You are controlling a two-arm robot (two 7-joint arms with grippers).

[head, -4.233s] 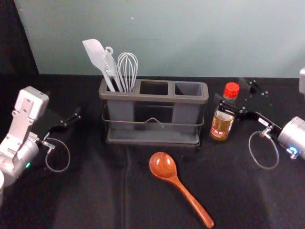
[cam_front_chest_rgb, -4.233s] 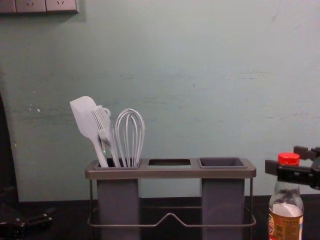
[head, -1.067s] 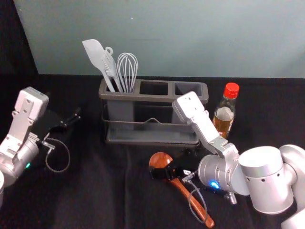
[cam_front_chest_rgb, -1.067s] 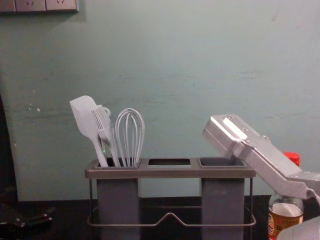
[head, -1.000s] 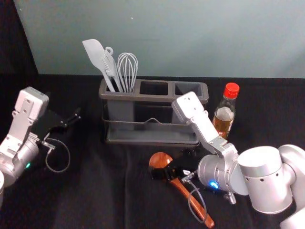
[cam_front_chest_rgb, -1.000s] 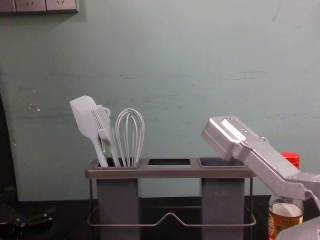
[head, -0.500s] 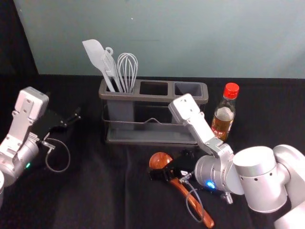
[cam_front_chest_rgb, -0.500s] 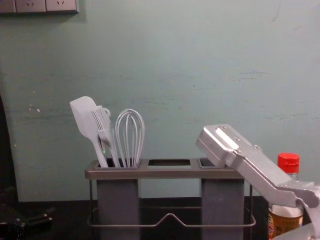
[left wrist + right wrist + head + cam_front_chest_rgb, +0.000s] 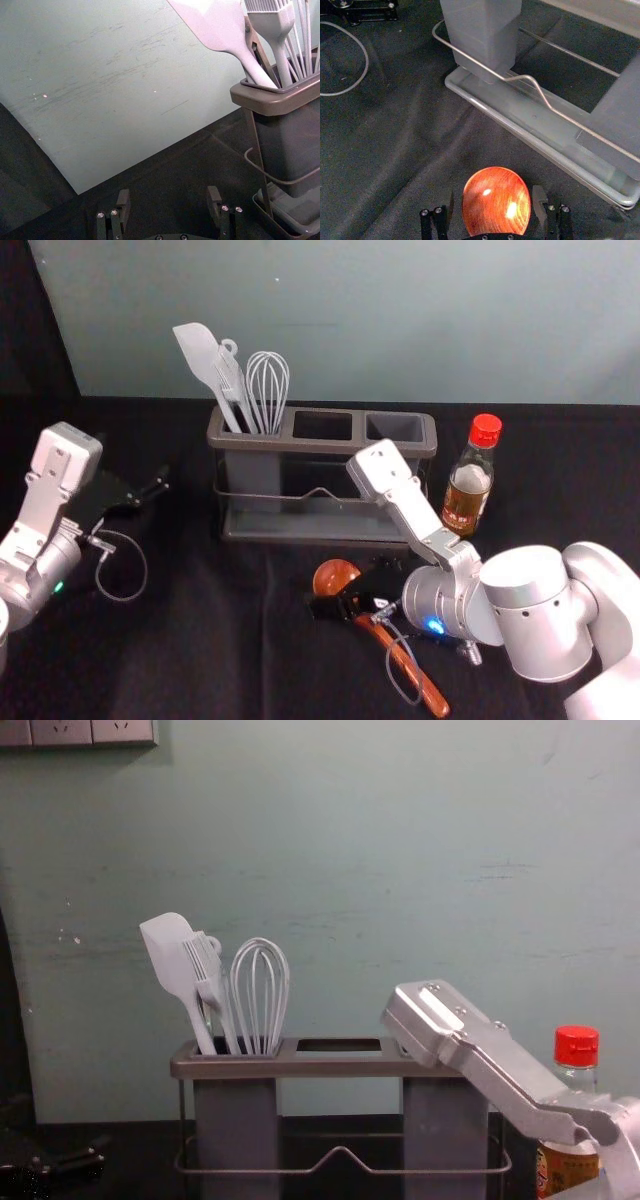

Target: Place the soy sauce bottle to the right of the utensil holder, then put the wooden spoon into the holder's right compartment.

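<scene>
Where the wall [image 9: 380, 320] meets the table [image 9: 230, 640]: a straight far edge, running behind everything on the dark cloth.
Right arm [image 9: 530, 610]: reaching inward from the right side, it passes in front of the holder's right end and the bottle's lower part in the chest view.
Holder [image 9: 330, 445]: upright mid-table, its long front edge facing the robot, a strip of cloth between it and the spoon.
Left gripper [image 9: 135, 462]: parked at the left, fingers wide apart, with cloth between it and the holder's left end.
Right gripper [image 9: 350, 585]: low at the spoon, fingers spread either side of the bowl, seemingly with slim gaps, though dark fingers on dark cloth make that hard to judge.
Spoon [image 9: 428, 695]: lying before the holder, handle slanting toward the near right.
Bottle [image 9: 465, 502]: upright just beside the holder's right end, a narrow gap between.
Spatula [image 9: 200, 352], whisk [image 9: 268, 385] and brush [image 9: 230, 375]: in the holder's left compartment.
</scene>
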